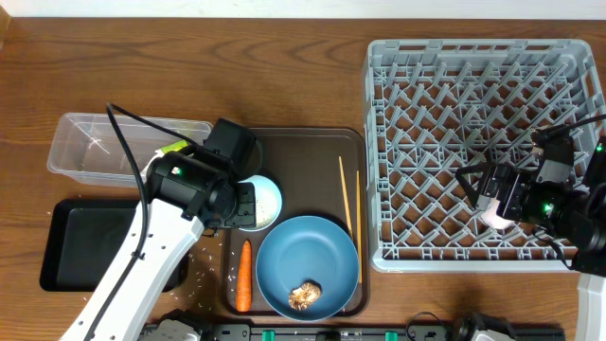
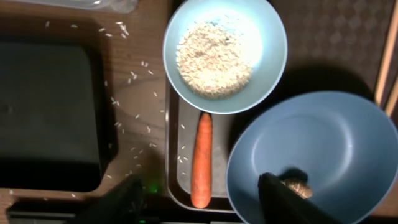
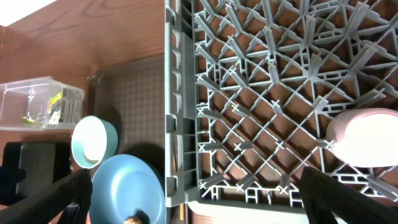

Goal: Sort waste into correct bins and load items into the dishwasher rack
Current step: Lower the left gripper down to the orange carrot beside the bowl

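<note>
at the far left the clear tub (image 1: 85,156) holds the yellow-green wrapper (image 1: 170,147), and the black tray (image 1: 85,242) lies just in front of it, so both bins sit within the left arm's reach. loose rice grains (image 2: 130,74) are scattered on the table between the black tray and the brown serving tray (image 1: 303,161).

the left gripper (image 2: 200,186) hangs over the serving tray's left edge, jaws spread wide and empty. the carrot (image 2: 201,155) lies lengthwise below, in line with the gap, which looks set for a pick. room there is tight. the tray lip runs along one side and the blue plate (image 2: 323,137), carrying the brown food lump (image 2: 297,186), comes close on the other. the pale blue bowl (image 2: 224,53) of rice sits just beyond the carrot's tip. the chopsticks (image 1: 347,194) lie along the tray's right side, near the rack wall.

the dishwasher rack (image 1: 473,47) is mostly bare lattice with room to spare. the pinkish-white cup (image 3: 367,137) rests among the pegs near the front wall. the right gripper (image 3: 193,186) is splayed open above the rack, holding nothing, with the cup off to one side of its fingers.
</note>
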Controlling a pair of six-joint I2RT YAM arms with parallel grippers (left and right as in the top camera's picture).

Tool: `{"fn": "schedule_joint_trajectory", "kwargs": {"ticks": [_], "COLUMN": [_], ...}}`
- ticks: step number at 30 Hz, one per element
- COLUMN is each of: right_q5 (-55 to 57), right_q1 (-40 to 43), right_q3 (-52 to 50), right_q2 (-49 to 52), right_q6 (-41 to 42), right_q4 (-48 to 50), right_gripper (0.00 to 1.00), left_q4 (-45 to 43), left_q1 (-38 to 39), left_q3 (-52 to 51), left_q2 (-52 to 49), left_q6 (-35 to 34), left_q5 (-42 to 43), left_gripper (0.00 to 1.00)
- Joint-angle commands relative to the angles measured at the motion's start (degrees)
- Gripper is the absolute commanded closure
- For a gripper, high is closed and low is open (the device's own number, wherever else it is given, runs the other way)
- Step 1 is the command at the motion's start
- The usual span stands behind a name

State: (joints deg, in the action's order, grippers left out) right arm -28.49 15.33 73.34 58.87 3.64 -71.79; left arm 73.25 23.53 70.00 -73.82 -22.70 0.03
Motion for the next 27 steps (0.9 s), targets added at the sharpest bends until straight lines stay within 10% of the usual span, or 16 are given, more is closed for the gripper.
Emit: {"fn": "schedule_joint_trajectory", "kwargs": {"ticks": [1,27], "right_q5": [-0.48,-0.48], "right_q1": [-0.46,-0.48], "right_q3": [0.42,0.42], "right_q2": [0.02,0.02], "right_q6": [-0.31,3.19], "right_q4": [0.37,2.8], "right_gripper": [0.01,0.01], "left_q4": [-0.15,-26.01], "left_q1": [0.17,4.17], "left_q3": [0.55,-13.57], "left_q2": [0.63,-3.5], "left_q6": [-1.75,5.57], "left_q5": [-2.45,2.29], "left_gripper": [0.36,0.37]}}
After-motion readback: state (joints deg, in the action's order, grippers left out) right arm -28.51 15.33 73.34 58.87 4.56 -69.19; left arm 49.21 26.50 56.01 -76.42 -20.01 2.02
